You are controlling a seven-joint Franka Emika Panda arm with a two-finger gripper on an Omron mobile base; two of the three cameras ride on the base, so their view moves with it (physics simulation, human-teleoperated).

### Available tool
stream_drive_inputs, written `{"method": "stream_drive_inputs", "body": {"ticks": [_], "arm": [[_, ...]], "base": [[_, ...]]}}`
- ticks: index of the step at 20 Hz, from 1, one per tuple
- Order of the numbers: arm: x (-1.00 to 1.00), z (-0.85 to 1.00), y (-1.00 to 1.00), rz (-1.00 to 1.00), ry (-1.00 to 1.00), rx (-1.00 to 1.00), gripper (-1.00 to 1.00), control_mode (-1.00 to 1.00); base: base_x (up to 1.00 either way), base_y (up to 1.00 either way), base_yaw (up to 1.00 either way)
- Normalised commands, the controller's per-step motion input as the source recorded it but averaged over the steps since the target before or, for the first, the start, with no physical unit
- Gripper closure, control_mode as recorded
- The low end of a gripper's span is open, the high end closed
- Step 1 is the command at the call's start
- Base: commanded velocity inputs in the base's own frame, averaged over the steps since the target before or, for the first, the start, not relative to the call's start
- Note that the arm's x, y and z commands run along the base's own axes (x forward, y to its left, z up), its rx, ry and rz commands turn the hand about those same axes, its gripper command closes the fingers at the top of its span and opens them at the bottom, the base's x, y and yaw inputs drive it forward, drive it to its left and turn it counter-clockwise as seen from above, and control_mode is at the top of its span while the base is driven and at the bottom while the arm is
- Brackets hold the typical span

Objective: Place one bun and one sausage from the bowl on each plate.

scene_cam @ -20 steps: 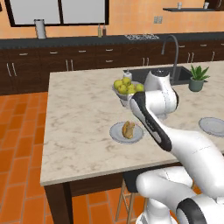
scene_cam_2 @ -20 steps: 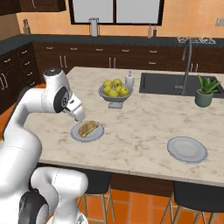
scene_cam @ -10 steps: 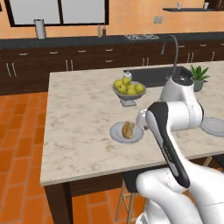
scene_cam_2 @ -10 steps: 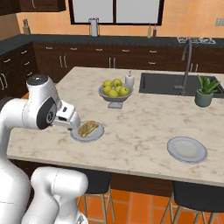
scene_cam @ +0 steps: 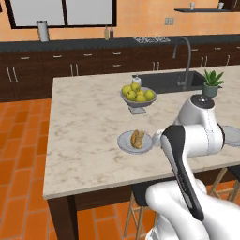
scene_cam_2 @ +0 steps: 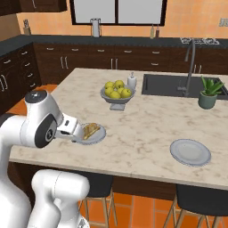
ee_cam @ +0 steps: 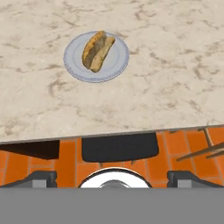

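Gripper [ee_cam: 112, 177] fingers are spread wide apart and nothing is held between them. Beyond them on the marble counter [ee_cam: 175, 78], a bun [ee_cam: 97, 50] is seen resting on a plate [ee_cam: 74, 61]; a second plate [scene_cam_2: 190, 152] lies well apart.

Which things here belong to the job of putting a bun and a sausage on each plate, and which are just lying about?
Job: plate with food, bun on it, bare second plate, open gripper.

Lying about: fruit bowl, potted plant, sink, white bottle, stool.
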Motion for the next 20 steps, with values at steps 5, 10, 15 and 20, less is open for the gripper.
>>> {"method": "stream_drive_inputs", "body": {"ticks": [5, 10, 15, 20], "arm": [[0.00, 0.00, -0.03, 0.00, 0.00, 0.00, -1.00, 1.00], [0.00, 0.00, 0.00, 0.00, 0.00, 0.00, -1.00, 1.00], [0.00, 0.00, 0.00, 0.00, 0.00, 0.00, -1.00, 1.00], [0.00, 0.00, 0.00, 0.00, 0.00, 0.00, -1.00, 1.00]], "base": [[-0.04, -0.21, -0.03], [-0.17, -0.87, -0.14], [-0.03, -0.99, -0.11], [0.00, -1.00, -0.03]]}}
